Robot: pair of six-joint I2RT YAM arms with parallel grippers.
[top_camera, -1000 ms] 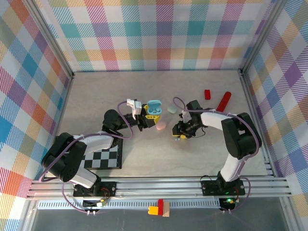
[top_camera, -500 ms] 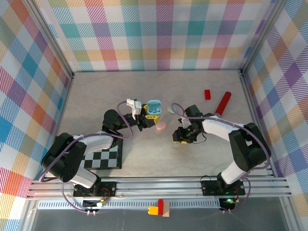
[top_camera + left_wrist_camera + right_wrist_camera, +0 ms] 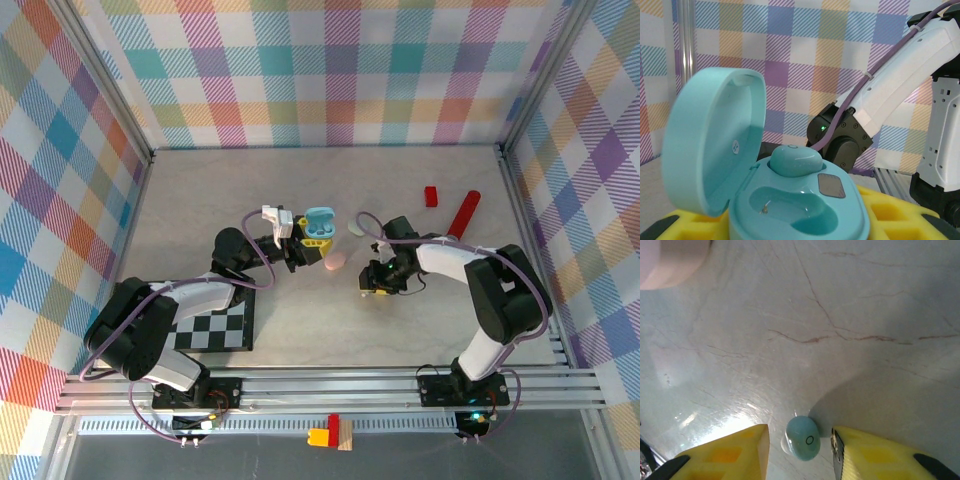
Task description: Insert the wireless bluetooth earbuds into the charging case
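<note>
Right gripper (image 3: 799,431), jaws apart, straddled the earbud (image 3: 802,438) (no contact); uneven closure could flick it away. Left gripper (image 3: 785,227) clamped the charging case (image 3: 755,175).

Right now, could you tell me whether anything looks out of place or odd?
One teal earbud lies loose on the table rather than in the charging case. The right gripper stands over it, jaws open on either side. The left gripper holds the case open with one well empty. Nothing looks spilled or damaged.
</note>
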